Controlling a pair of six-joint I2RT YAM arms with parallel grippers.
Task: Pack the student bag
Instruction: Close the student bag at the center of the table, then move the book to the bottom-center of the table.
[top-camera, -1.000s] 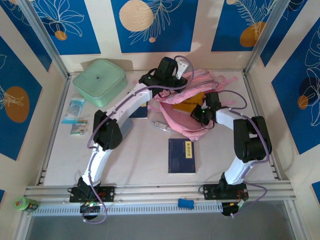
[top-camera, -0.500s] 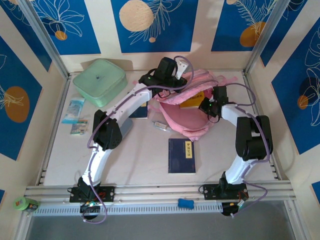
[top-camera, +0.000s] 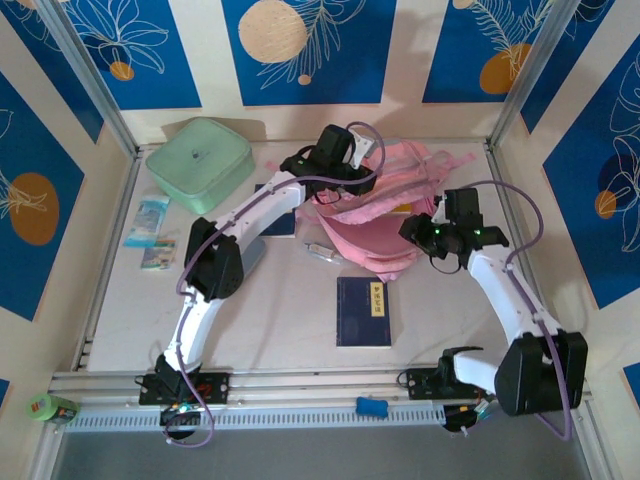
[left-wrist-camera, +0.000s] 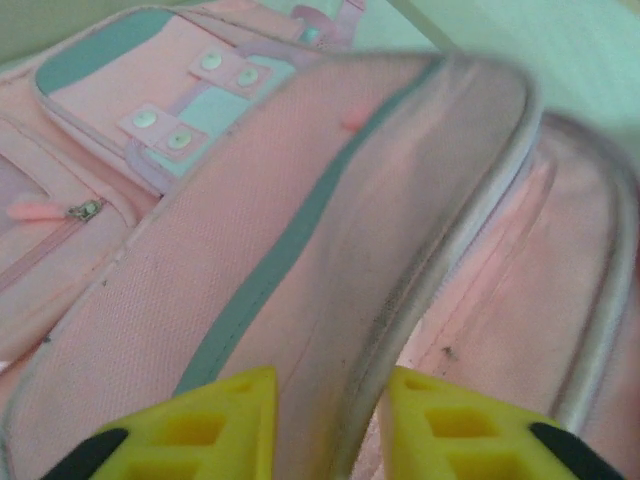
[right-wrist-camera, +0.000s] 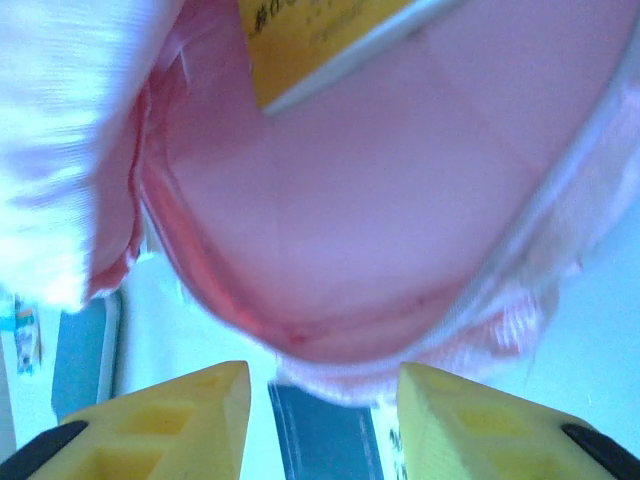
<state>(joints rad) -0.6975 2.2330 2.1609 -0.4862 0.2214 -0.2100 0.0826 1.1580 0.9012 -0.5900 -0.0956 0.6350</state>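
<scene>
The student bag (top-camera: 375, 225) lies on the worktop at the upper centre of the top view, its long axis running roughly from the straps at upper right to the mouth at lower left, with a yellow book (right-wrist-camera: 320, 40) inside. The left hand (left-wrist-camera: 330, 400) sits at the mouth's upper-left rim, fingers narrowly parted with the rim loose between them, while the right hand (right-wrist-camera: 325, 390) hangs just off the lower-right lip, moderately open and empty. A dark blue book (top-camera: 364, 311) lies just below the mouth, nearer the right hand, so that arm looks better placed to fetch it.
</scene>
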